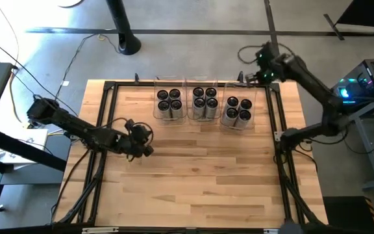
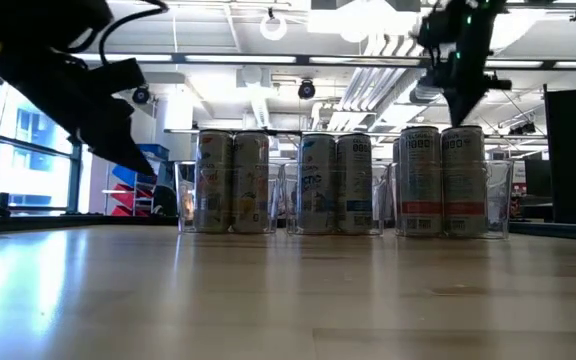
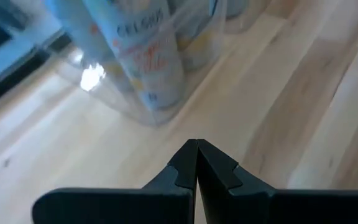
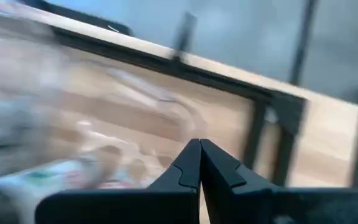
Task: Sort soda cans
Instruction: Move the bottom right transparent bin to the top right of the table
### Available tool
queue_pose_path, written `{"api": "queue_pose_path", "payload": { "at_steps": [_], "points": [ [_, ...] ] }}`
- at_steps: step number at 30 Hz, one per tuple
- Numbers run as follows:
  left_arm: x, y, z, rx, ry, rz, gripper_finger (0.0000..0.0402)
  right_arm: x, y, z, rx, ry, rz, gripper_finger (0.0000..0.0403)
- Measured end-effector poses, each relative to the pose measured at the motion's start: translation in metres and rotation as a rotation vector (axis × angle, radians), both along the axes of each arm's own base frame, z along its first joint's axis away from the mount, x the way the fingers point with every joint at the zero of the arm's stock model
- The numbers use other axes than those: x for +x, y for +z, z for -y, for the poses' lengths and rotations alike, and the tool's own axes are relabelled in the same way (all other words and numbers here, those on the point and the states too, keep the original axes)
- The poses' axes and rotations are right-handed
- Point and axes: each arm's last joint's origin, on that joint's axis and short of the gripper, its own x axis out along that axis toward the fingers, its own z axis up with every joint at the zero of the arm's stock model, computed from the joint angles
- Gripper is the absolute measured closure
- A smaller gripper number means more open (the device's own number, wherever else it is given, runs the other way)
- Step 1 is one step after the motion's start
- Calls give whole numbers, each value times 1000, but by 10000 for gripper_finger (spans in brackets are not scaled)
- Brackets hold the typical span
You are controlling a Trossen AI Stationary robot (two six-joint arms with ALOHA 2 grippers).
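The right wrist view is smeared: beyond the closed fingertips of the right hand (image 4: 199,144) wood, the dark frame, part of a can and a pale streak of clear plastic can be made out, possibly the wall of the nearest bin, so that picture says little about what lies under it. From above, the right hand (image 1: 247,77) sits at the counter's far edge, just beside the far right corner of the right bin (image 1: 251,121), its fingers together and empty. The low view cuts off most of both arms at the top of the picture. The soda cans (image 1: 204,102) all stand upright in three clear bins set side by side along the far edge of the counter (image 1: 193,182), four cans to each: the left bin (image 1: 156,109), the middle bin (image 1: 204,118) and the right bin. From the low view only the front two cans of each bin show; the back ones are hidden behind them. The left hand (image 1: 143,139) hangs over bare wood toward the counter's left side, near but apart from the left bin, fingers pressed together on nothing; its wrist view shows the tips (image 3: 197,144) meeting, with several cans (image 3: 146,59) behind clear plastic ahead. The whole near half of the counter is open wood, bounded by a dark frame (image 1: 106,104) along the edges.
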Motion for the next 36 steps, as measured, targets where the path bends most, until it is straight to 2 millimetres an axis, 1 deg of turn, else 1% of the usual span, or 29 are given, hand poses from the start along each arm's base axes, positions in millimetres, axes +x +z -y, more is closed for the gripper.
{"api": "queue_pose_path", "payload": {
  "at_steps": [3, 5, 7, 11, 14, 18, 21, 25, 28, 33, 36],
  "points": [
    [6, 3, -6, 42, -24, 8, 401, -13, -18, 21, 112, -45, -88, 403],
    [10, 6, -10, 78, -39, 15, 402, -11, -29, 28, 166, -37, -129, 403],
    [15, 10, -14, 120, -60, 24, 401, -5, -39, 32, 202, -24, -138, 403],
    [22, 18, -21, 190, -127, 30, 401, 1, -68, 37, 293, -37, -196, 403],
    [26, 31, -25, 205, -179, 42, 401, 2, -86, 40, 301, -76, -240, 403],
    [25, 51, -27, 234, -216, 48, 401, 4, -109, 43, 305, -98, -220, 403],
    [20, 60, -28, 266, -239, 44, 402, 4, -121, 49, 295, -107, -176, 403],
    [12, 69, -29, 276, -236, 71, 401, 7, -126, 57, 265, -112, -121, 403],
    [7, 71, -30, 259, -223, 78, 401, 14, -126, 63, 226, -111, -33, 403],
    [4, 68, -30, 231, -202, 61, 401, 20, -123, 71, 156, -108, 63, 403],
    [3, 67, -31, 219, -190, 50, 401, 20, -115, 72, 146, -86, 52, 403]
  ]
}}
